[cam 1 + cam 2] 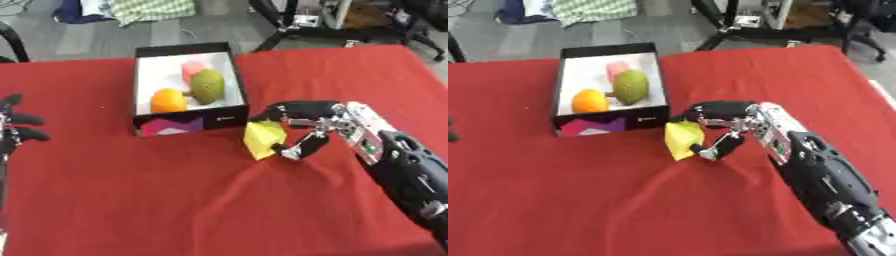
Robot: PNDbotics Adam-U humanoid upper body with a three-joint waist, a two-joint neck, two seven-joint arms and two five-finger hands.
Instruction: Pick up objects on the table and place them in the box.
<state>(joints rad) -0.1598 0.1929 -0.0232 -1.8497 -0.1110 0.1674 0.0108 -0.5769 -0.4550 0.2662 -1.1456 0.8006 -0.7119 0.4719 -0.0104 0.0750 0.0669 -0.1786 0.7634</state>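
A yellow object [263,139] lies on the red cloth just right of the box's front right corner. My right hand [308,126] has its fingers and thumb curled around it, fingers above and thumb below. The black box [230,116] with a white inside stands at centre back and holds an orange fruit [168,100], a green fruit [207,86] and a pink object [192,68]. My left hand [12,124] shows at the left edge, fingers relaxed and holding nothing.
The red tablecloth [175,200] covers the whole table and is wrinkled beneath my right hand. Behind the table's far edge are chair bases and cloth on a grey floor.
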